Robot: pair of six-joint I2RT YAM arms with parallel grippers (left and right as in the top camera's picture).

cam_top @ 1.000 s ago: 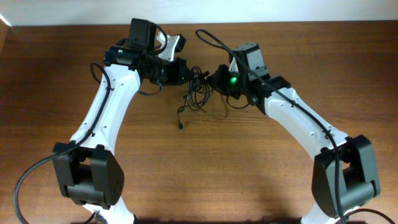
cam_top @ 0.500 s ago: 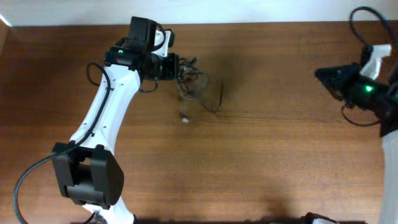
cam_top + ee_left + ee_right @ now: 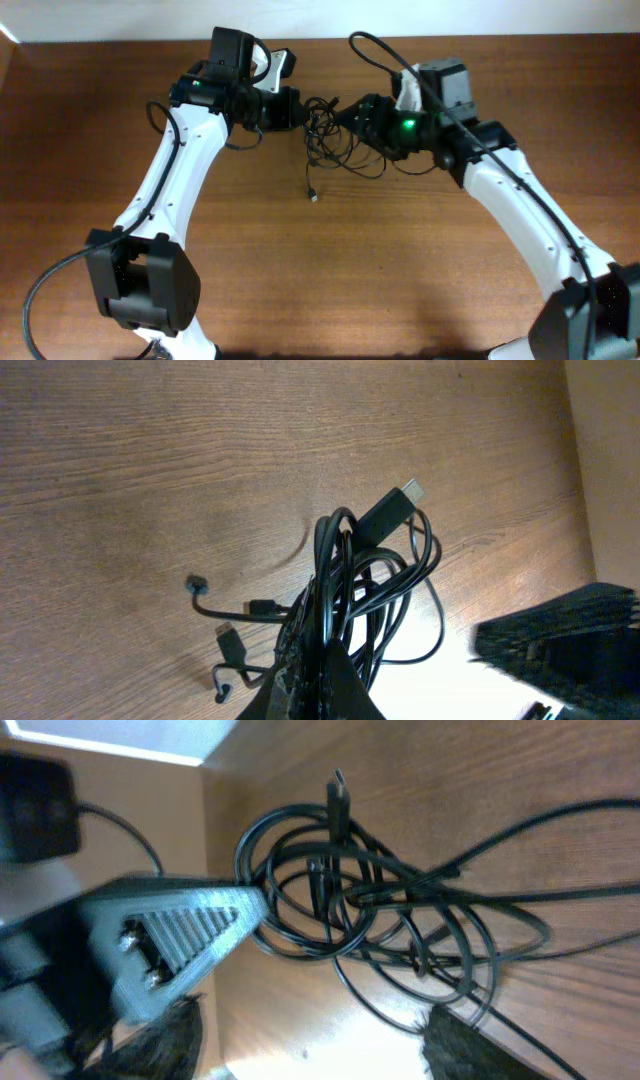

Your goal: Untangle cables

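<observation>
Tangled cables (image 3: 325, 140) stretch sideways; one plug (image 3: 313, 197) trails nearward.

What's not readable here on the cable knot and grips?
Right gripper open or shut: right wrist view, fingers dark, blurred, at the bottom edge.
Strand count in the thin black cables: overhead too small, wrist views overlapping.
Which strands the left gripper clamps: left wrist view, bundle covers its fingertips.

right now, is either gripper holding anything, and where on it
Left gripper pinches the cables at the tangle's bunched loops; right gripper looks open, gripping nothing.
</observation>
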